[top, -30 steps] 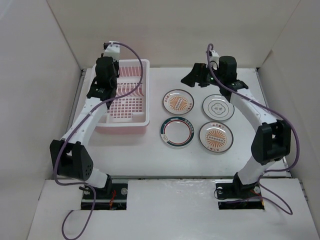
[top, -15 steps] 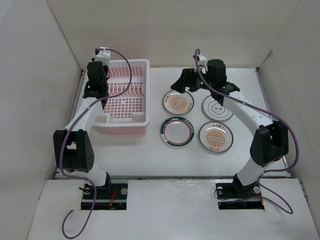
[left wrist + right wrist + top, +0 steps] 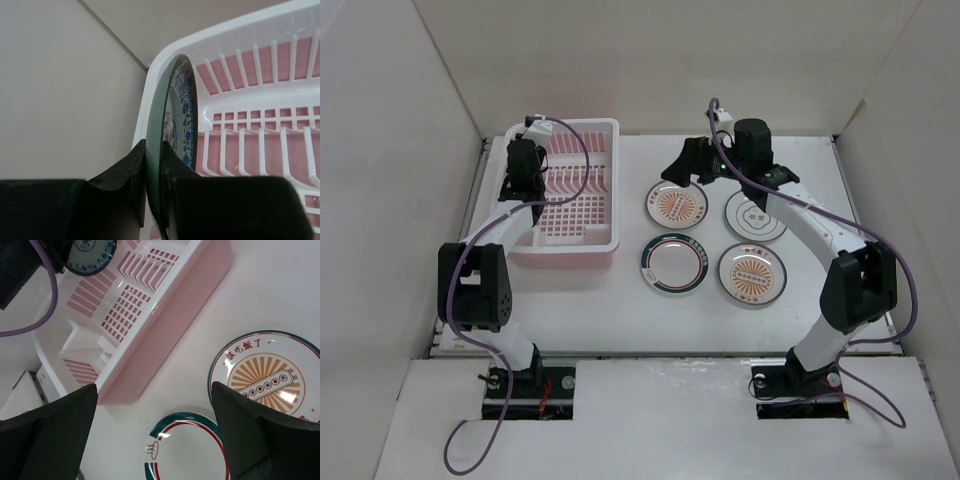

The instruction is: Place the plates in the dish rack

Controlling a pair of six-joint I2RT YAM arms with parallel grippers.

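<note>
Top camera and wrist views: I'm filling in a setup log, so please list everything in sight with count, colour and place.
rack: one, pale pink with white rim, far left of the table.
teal plate: one, dark teal with blue pattern, on edge over the rack.
sunburst plates: two, white with orange centres, one mid-table, one near right.
green-rimmed plate: one, white, by the rack's near right corner.
grey-rimmed plate: one, white, far right, partly under the right arm.
table: one, white.
cables: purple, one along each arm.
left claw: black, shut on the teal plate.
right claw: black, open, above the table by the far sunburst plate.
</note>
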